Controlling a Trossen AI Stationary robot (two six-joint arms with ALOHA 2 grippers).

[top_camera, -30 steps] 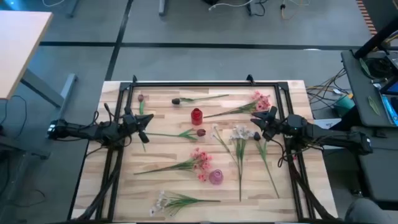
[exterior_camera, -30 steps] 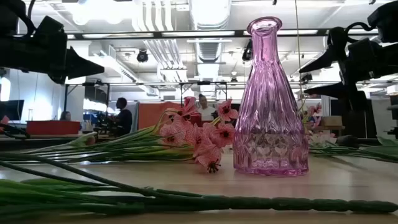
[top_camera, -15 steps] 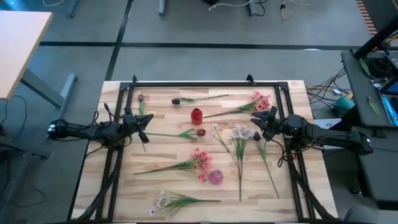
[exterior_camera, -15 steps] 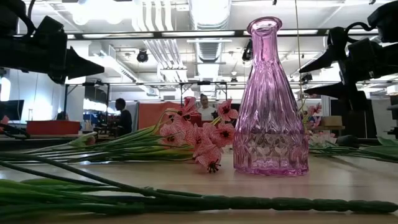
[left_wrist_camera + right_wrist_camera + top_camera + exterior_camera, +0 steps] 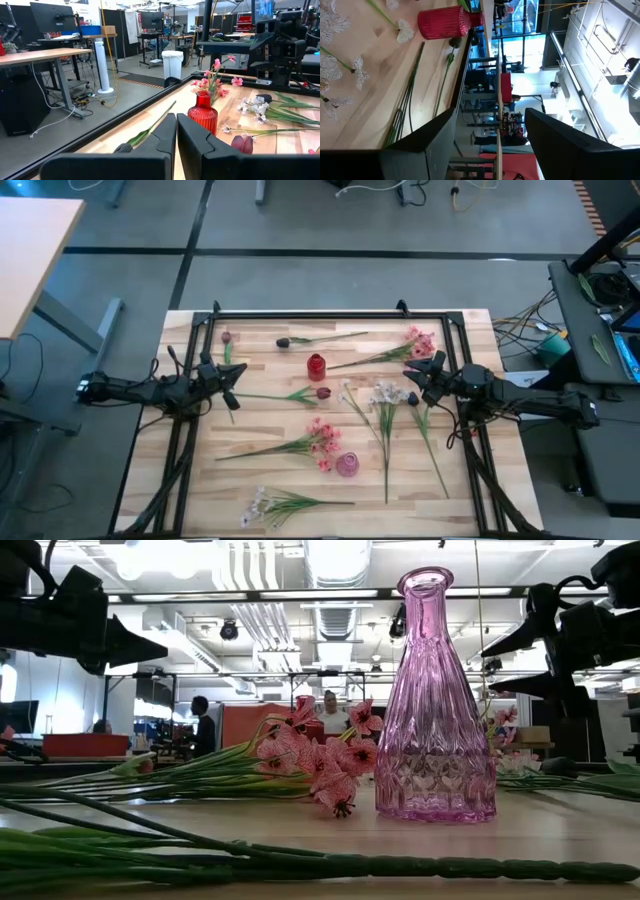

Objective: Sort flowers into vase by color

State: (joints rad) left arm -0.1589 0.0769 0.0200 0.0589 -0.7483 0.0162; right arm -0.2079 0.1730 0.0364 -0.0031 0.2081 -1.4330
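In the high view my left gripper (image 5: 236, 376) hovers shut over the table's left side, touching nothing. My right gripper (image 5: 412, 372) hovers open over the right side, just right of the white sprays (image 5: 385, 395). All the flowers lie flat on the wood. One pink cluster (image 5: 420, 342) lies at far right, another (image 5: 322, 438) beside the pink glass vase (image 5: 347, 465). A dark red tulip (image 5: 322, 392) lies near the small red vase (image 5: 316, 366), with two more buds (image 5: 226, 338) (image 5: 283, 342) at the far side. One more white spray (image 5: 258, 505) lies near the near edge. Both vases stand upright.
A black rail frame (image 5: 320, 313) runs round the wooden tabletop. The pink vase (image 5: 435, 700) fills the low view, with pink blossoms (image 5: 320, 765) beside it and green stems (image 5: 300, 862) in front. Bare wood lies between the left gripper and the near-left corner. People stand in the room beyond.
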